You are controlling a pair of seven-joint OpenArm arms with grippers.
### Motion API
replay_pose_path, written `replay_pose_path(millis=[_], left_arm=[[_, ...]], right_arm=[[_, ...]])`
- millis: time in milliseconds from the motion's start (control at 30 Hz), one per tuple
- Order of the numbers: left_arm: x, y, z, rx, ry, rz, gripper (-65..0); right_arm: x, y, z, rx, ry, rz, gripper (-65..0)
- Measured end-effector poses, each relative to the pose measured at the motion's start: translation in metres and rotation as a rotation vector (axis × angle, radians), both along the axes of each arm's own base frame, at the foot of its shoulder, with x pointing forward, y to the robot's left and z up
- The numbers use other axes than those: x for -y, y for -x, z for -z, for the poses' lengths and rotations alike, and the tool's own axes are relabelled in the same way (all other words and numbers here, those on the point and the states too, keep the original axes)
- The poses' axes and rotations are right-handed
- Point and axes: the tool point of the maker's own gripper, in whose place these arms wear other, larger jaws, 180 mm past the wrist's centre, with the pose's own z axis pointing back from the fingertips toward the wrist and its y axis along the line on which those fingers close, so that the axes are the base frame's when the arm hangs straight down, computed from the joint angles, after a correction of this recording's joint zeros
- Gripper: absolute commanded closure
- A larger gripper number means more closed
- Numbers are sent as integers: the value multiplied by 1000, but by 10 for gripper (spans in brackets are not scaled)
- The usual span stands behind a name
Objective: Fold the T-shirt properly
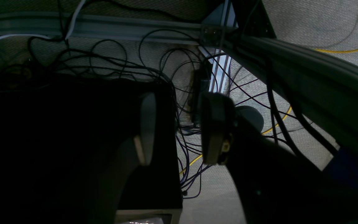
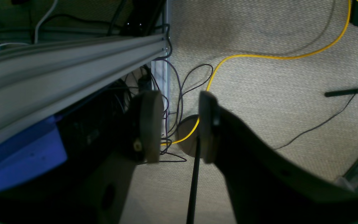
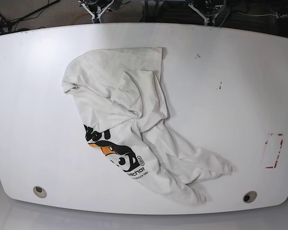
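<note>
— Base view first: where is the T-shirt (image 3: 134, 124)?

— Crumpled on my white table (image 3: 230, 57), left of its middle — the black-and-orange print faces up toward the near edge.

— And your pincers?

— Both hang off the table over carpet and cables: left gripper (image 1: 179, 127) parted and empty, right gripper (image 2: 179, 126) parted and empty too.

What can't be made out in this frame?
- T-shirt, base view: graphic and lettering partly buried under folds; small print unreadable.
- Both wrist views: show only floor and cables, no shirt or table.
- Left gripper, right gripper: partly cut off at the top edge of base view.
</note>
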Motion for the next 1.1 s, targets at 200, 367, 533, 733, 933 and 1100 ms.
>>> replay_pose_path(millis=[200,367,533,733,933,1100], left_arm=[[-2,10,0,-14,-3,2,-222],[-4,11,0,-17,-6,2,-222],[-3,9,-1,-4,-6,2,-222],[-7,10,-5,87,-22,-12,-222],[-9,33,-10,111,-31,-18,-222],[-11,46,-16,162,-42,-27,-219]], right_arm=[[-6,-24,0,32,0,-13,-192],[-7,-47,-3,89,-4,-1,-190],[-4,-26,-1,39,0,-6,-189],[-5,-28,-4,90,-4,11,-189],[-1,-4,-5,92,0,31,-187],[3,34,-12,67,21,14,-187]])
